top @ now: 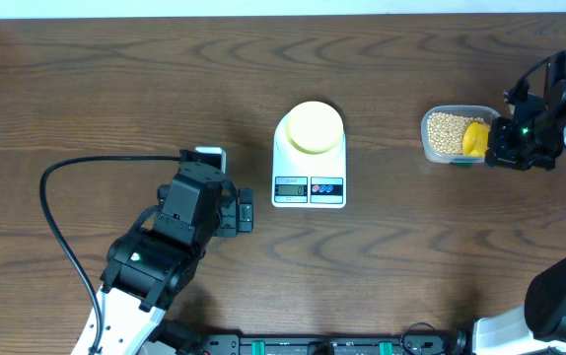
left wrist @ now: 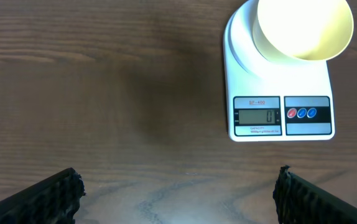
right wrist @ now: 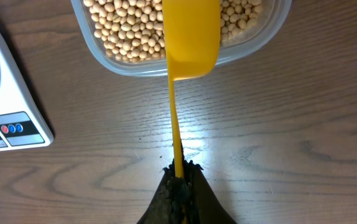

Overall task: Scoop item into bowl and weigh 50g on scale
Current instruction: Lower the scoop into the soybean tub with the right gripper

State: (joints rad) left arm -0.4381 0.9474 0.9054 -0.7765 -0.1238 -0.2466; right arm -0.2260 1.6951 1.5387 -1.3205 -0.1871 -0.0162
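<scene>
The pale-yellow bowl (top: pixel 313 126) stands empty on the white scale (top: pixel 310 187), whose display (left wrist: pixel 257 116) reads zero. Tan beans (right wrist: pixel 125 28) fill a clear plastic tub (top: pixel 433 136) at the right. My right gripper (right wrist: pixel 180 169) is shut on the thin handle of a bright-yellow scoop (right wrist: pixel 191 37); the scoop's cup hangs over the tub's near rim, above the beans. My left gripper (left wrist: pixel 177 193) stands wide open over bare wood, left of and nearer than the scale, with nothing between its fingers (left wrist: pixel 54 199).
A black cable (top: pixel 61 222) loops over the table left of the left arm. The right arm's body (top: pixel 559 108) reaches in from the right edge beside the tub.
</scene>
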